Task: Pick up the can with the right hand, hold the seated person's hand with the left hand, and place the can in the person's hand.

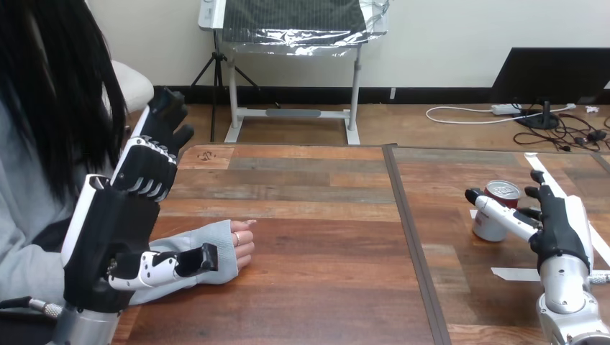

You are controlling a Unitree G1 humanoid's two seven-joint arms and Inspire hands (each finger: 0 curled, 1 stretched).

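Note:
A red-and-white can (495, 210) stands upright on the right part of the wooden table (316, 237). My right hand (550, 223) is beside it on its right, open, with the thumb reaching across the can's front and fingers behind it, not closed round it. My left hand (119, 230) is raised at the left, open, fingers straight and pointing up, thumb sticking out toward the right. The person's hand (241, 248) rests on the table just right of my left thumb, in a grey sleeve, loosely curled; my left hand is not holding it.
The person sits at the table's left side. White tape strips (514, 273) lie on the table near the can and run toward the far right edge. A dark seam (410, 237) splits the tabletop in two.

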